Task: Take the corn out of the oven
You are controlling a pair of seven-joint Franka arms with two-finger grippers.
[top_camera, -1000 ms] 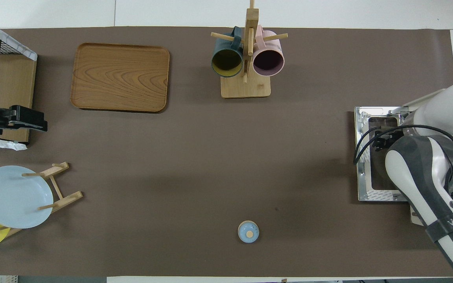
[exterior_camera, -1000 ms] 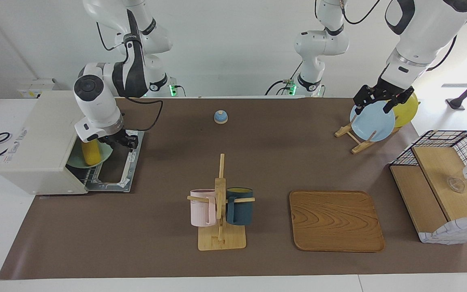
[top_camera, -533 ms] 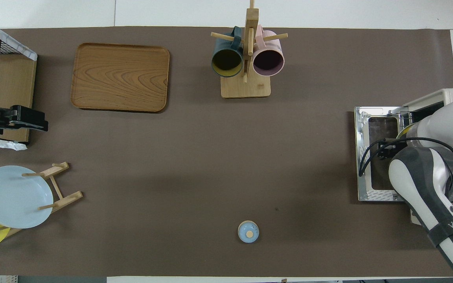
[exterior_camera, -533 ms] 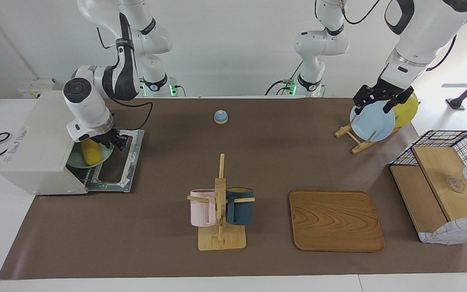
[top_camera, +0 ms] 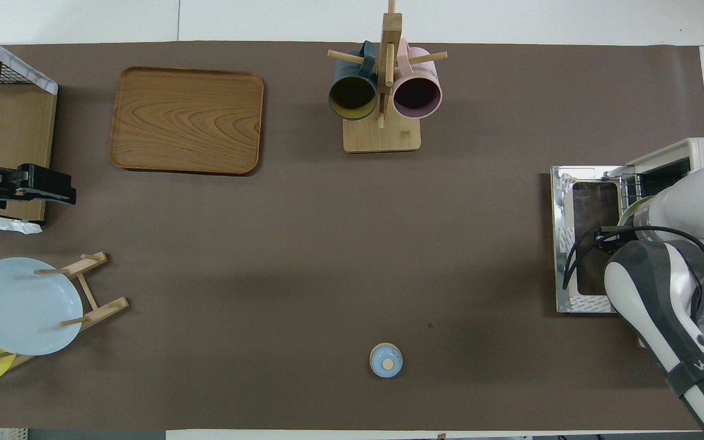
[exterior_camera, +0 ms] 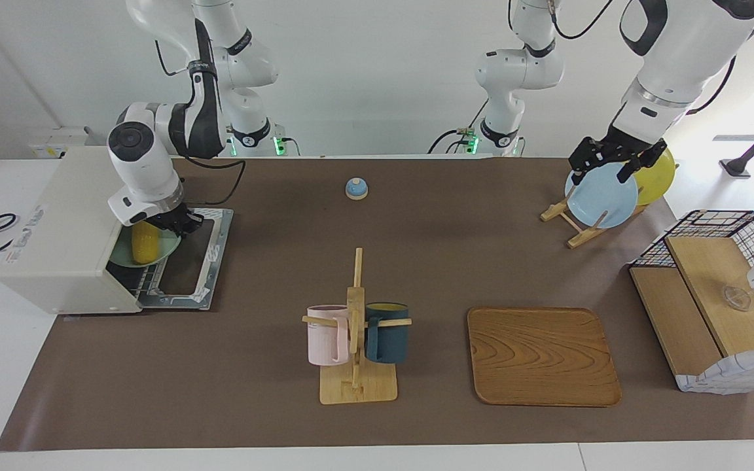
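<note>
A counter (exterior_camera: 416, 261) covered in a brown mat holds an off-white oven (exterior_camera: 66, 229) at the right arm's end, its door (exterior_camera: 187, 261) folded down flat. In the oven's mouth, a yellow corn (exterior_camera: 143, 242) lies on a pale green plate (exterior_camera: 167, 247) that sits on the wire rack. The right end effector (exterior_camera: 177, 222) is at the oven's opening, right by the upper end of the corn; whether its fingers are apart or clamped on the corn cannot be told, since the wrist hides them. The left end effector (exterior_camera: 612, 160) hangs near a light blue plate (exterior_camera: 603, 195) standing in a wooden rack with a yellow plate (exterior_camera: 658, 171), and its fingers look spread apart. In the middle of the counter stands a wooden mug tree (exterior_camera: 356, 327) carrying a pink mug (exterior_camera: 326, 335) and a dark blue mug (exterior_camera: 387, 332). Beside it lies a wooden tray (exterior_camera: 540, 356). A small blue bell (exterior_camera: 357, 188) sits nearer to the robots. A wire-and-wood shelf (exterior_camera: 717, 307) stands at the left arm's end.
</note>
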